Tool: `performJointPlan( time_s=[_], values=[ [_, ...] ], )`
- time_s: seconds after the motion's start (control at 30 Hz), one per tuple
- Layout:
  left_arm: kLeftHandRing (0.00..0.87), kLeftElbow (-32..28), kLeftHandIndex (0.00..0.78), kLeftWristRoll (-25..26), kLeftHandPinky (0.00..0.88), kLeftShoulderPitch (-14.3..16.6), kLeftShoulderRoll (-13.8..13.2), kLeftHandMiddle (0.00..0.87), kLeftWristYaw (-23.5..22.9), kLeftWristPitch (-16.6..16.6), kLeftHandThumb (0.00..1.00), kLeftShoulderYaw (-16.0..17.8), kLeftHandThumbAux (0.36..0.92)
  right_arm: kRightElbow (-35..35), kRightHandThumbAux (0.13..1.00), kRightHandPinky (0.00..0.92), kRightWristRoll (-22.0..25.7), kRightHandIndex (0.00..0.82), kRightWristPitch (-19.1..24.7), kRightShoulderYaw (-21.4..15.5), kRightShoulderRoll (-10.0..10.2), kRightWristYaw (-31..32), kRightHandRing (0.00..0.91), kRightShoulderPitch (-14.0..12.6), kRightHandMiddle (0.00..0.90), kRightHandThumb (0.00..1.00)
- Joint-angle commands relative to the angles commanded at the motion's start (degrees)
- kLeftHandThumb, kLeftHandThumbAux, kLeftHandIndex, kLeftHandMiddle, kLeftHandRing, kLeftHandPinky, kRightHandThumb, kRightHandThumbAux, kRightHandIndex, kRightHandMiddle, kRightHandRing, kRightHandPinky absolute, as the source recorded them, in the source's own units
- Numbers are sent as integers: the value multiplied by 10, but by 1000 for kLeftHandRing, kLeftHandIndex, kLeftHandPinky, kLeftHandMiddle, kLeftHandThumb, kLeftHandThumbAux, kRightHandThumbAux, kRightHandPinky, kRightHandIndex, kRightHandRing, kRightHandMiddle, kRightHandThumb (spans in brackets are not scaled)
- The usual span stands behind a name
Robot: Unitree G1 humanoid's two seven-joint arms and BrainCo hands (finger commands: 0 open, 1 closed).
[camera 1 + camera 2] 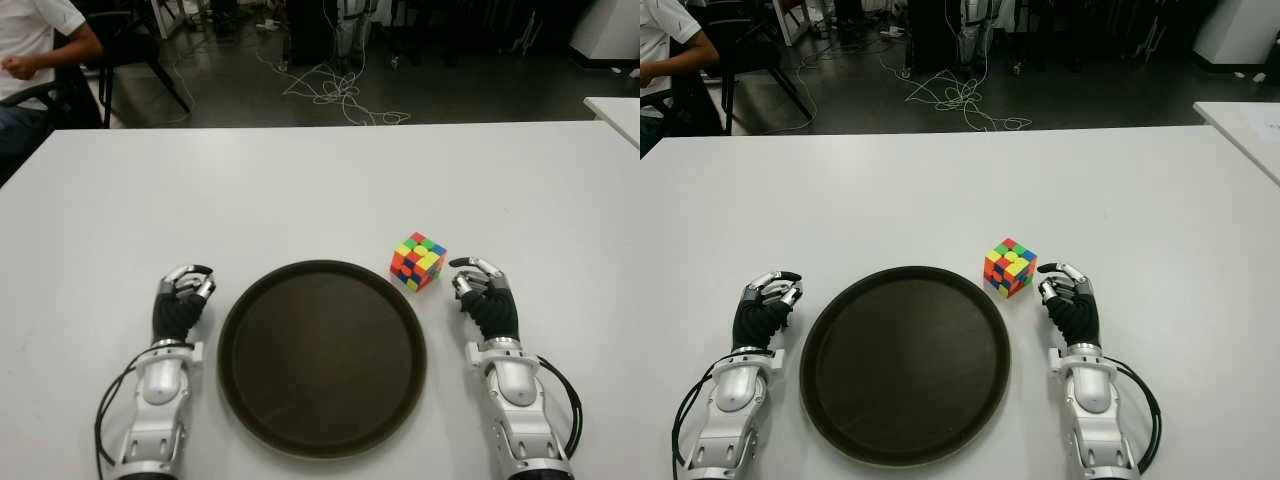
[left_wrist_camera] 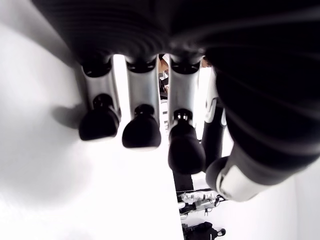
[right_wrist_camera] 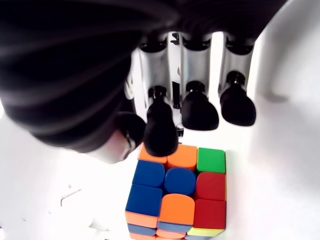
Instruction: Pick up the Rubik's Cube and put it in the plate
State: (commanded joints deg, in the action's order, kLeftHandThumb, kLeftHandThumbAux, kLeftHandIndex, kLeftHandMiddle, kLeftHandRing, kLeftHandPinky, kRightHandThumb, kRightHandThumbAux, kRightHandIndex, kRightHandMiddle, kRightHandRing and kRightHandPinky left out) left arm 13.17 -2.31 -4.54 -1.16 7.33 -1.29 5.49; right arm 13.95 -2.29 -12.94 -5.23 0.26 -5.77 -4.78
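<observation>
- The Rubik's Cube (image 1: 418, 261) sits on the white desk (image 1: 300, 190), right of frame centre in the left eye view, just beyond the upper-right rim of the plate (image 1: 245, 310) and not inside it.
- The plate is a dark, round tray in the lower centre of the frame; nothing lies in it.
- The right hand (image 1: 482, 290) shows just right of the cube, fingers loosely curled and holding nothing. In the right wrist view its fingertips (image 3: 161, 131) hang above the cube's far edge; contact cannot be confirmed.
- The left hand (image 1: 182, 300) shows left of the plate, at lower left of the frame, fingers relaxed and half-curled around nothing. It has no apparent part in this step.
- Step in hand, as judged: reach and grasp with the right hand.
- Recommended procedure: spread the fingers wider before closing, so that thumb and fingers bracket two opposite flat faces rather than a corner.
- The cube stands turned relative to the hand; align the wrist to a face pair first.
- Risk: a closing finger may nudge the cube against the plate rim, and the smooth faces may slip.
- A person (image 1: 30, 50) sits at the upper left, well apart from the work area.
</observation>
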Motion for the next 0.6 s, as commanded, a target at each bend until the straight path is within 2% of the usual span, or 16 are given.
performJointPlan(
  time_s=[0.6],
  values=[
    [820,3,444,-5,797,1,-3,808,0,-5,711,-3,705,0,727,802,6,439,0,2,-2,3,815,0,809,694]
  ],
)
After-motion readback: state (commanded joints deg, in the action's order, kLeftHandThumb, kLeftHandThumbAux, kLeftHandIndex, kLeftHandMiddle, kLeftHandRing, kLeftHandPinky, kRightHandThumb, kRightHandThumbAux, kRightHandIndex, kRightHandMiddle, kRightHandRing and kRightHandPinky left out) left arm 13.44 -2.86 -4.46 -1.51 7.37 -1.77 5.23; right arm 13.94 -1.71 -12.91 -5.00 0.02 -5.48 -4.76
